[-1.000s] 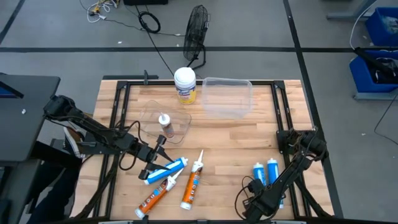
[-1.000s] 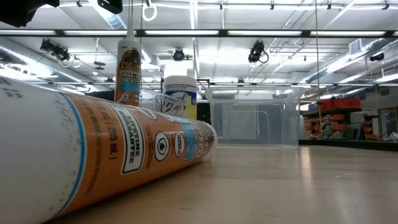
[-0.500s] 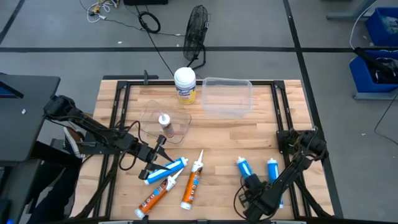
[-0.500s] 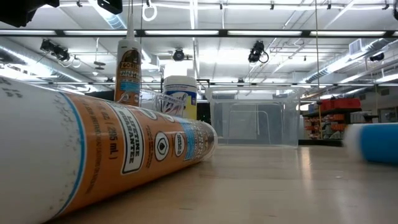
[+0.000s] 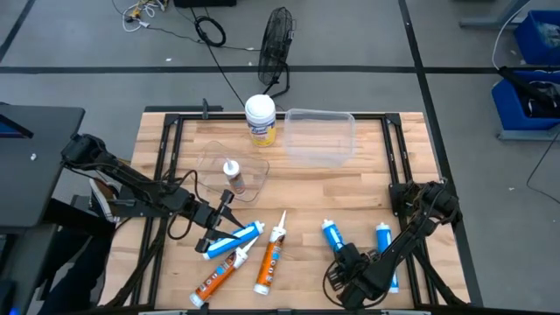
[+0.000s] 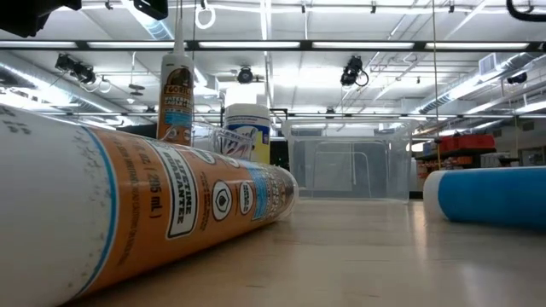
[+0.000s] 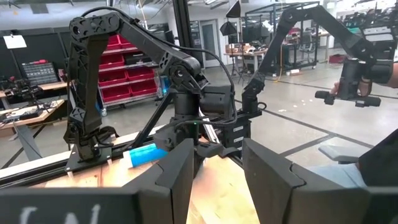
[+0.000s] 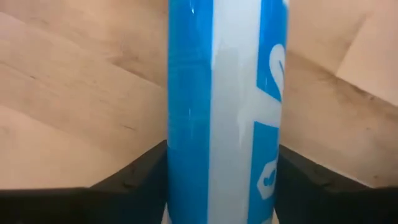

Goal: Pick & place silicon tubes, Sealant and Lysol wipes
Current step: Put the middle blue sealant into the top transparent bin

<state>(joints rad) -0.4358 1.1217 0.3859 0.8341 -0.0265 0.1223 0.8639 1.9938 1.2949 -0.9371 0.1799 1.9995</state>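
Gripping a blue silicone tube (image 5: 333, 238) low over the near table (image 5: 350, 188), apparently for binning, the right gripper (image 5: 350, 260) is clasping its body while the left gripper (image 5: 219, 229), partly parted, is idling beside another blue tube (image 5: 234, 239); Lysol wipes (image 5: 260, 119) are standing at the far edge.

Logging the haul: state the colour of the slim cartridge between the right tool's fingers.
Blue with white markings, slim blue cartridge; clearest in right wrist view.

We see grey floor (image 5: 79, 52) around the desk (image 5: 367, 188), a fan (image 5: 278, 39) at twelve o'clock, blue bins (image 5: 535, 44) at two, ceiling strip lights (image 6: 341, 45) overhead.
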